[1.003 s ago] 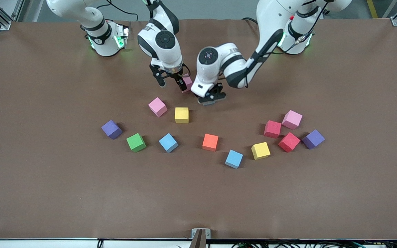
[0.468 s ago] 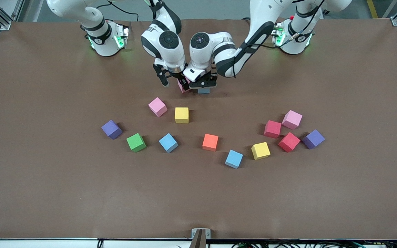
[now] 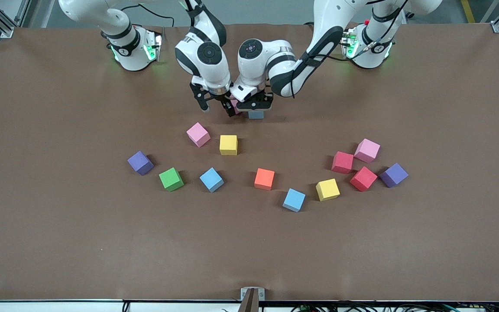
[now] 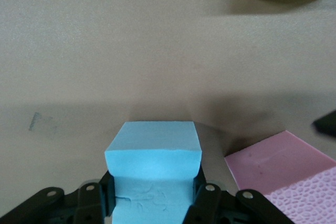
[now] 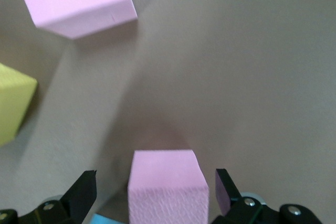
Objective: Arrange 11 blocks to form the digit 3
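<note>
My left gripper [image 3: 256, 108] [image 4: 153, 192] is shut on a light blue block [image 3: 256, 115] [image 4: 153, 150], low over the table near the robots' bases. Close beside it sits a pink block [image 3: 234, 104] [image 4: 283, 166] [image 5: 167, 182]. My right gripper [image 3: 217, 103] [image 5: 155, 182] straddles that pink block, open, with a gap on each side. Loose blocks lie nearer the camera: pink [image 3: 198, 134], yellow [image 3: 228, 144], green [image 3: 171, 179], blue [image 3: 211, 179], orange [image 3: 264, 179], blue [image 3: 294, 199], yellow [image 3: 327, 189], two red [image 3: 342, 162] [image 3: 363, 178], pink [image 3: 367, 150].
Two purple cubes lie at the ends of the loose arc, one [image 3: 140, 163] toward the right arm's end, one [image 3: 393, 175] toward the left arm's end. The two wrists stand close together over the brown table [image 3: 59, 242].
The left gripper has carried the light blue block away from the camera, up beside the pink block, then stayed there. The right gripper has barely moved and stays open.
</note>
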`<state>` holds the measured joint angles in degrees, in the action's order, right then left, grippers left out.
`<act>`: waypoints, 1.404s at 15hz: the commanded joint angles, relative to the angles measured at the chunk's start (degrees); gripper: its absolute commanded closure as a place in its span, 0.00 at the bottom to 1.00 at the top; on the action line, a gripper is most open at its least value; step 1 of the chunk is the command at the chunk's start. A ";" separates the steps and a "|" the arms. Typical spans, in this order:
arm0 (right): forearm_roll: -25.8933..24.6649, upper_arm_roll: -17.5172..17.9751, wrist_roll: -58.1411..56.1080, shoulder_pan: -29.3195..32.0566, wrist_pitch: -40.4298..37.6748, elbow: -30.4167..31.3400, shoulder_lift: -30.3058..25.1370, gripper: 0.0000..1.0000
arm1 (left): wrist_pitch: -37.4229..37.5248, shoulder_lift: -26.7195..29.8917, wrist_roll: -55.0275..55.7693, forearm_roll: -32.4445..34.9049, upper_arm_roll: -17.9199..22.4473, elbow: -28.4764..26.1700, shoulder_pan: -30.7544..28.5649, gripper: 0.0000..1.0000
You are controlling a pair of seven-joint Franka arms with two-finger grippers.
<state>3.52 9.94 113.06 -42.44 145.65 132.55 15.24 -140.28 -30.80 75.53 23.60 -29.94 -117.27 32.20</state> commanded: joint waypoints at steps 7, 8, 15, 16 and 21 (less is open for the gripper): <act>-4.92 0.34 -3.80 9.48 -1.60 0.25 -1.44 0.00 | -0.08 1.97 -0.56 1.62 -0.11 -1.38 -1.00 0.00; -4.92 0.34 -4.42 9.92 -1.78 0.25 -1.44 0.00 | -0.08 2.67 -0.91 1.53 -0.11 -1.39 -1.43 0.00; -4.92 0.43 -5.57 10.72 -1.69 0.25 -1.53 0.00 | 0.62 3.47 -2.14 0.74 -1.70 3.61 -10.74 0.01; -4.92 0.43 -5.39 10.37 -1.60 0.25 -1.53 0.00 | 0.62 2.77 -1.79 0.39 -1.61 5.36 -11.89 0.01; -4.92 0.78 -2.94 6.15 -1.08 0.34 -1.09 0.00 | 5.88 -5.22 8.03 -5.32 -0.21 20.21 -14.54 0.00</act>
<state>-0.38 10.54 107.80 -34.16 144.61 132.24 15.05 -138.61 -30.09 78.71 19.34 -30.46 -105.70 17.53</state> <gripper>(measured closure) 0.000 0.000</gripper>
